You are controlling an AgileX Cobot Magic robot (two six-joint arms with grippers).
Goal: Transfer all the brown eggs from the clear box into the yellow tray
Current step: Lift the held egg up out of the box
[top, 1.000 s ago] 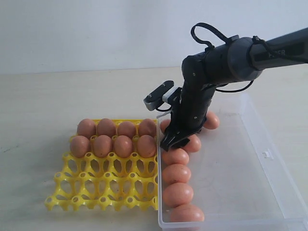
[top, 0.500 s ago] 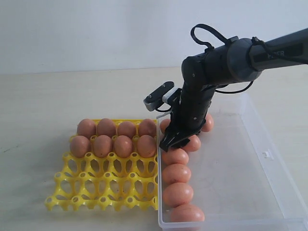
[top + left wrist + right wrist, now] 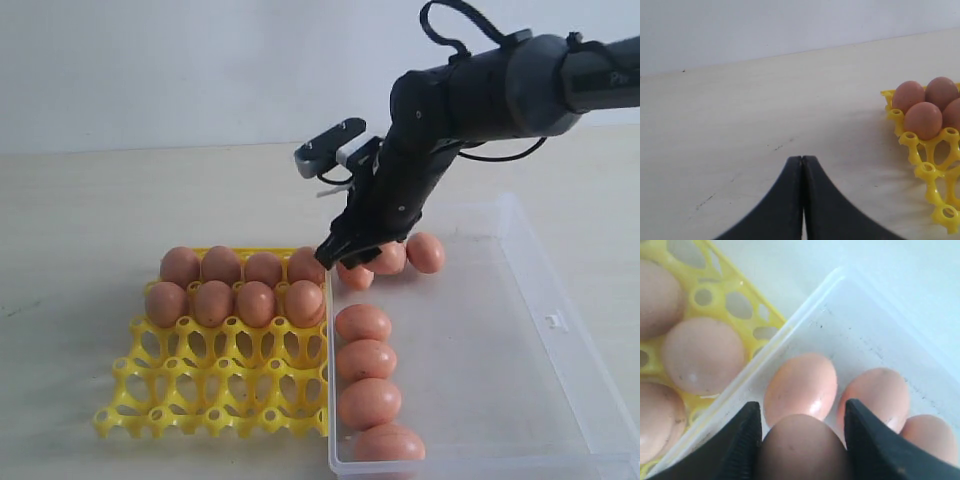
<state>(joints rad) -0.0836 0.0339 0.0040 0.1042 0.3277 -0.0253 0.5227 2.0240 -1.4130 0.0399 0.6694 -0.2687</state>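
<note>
On pale beige tabletop, white wall behind: right gripper clamps one brown egg above clear box; eight more in yellow tray. Left gripper pinched closed, empty. Arm lettering unreadable.

Eight brown eggs in yellow tray; seven in clear box; one held above it.

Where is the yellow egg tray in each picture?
Exterior view: the yellow tray sits at the lower left, beside the clear box.
Left wrist view: one corner pokes in at the picture's right edge.
Right wrist view: it fills the picture's upper left corner.
Shared landmark: the brown eggs sitting in its cups.
</note>
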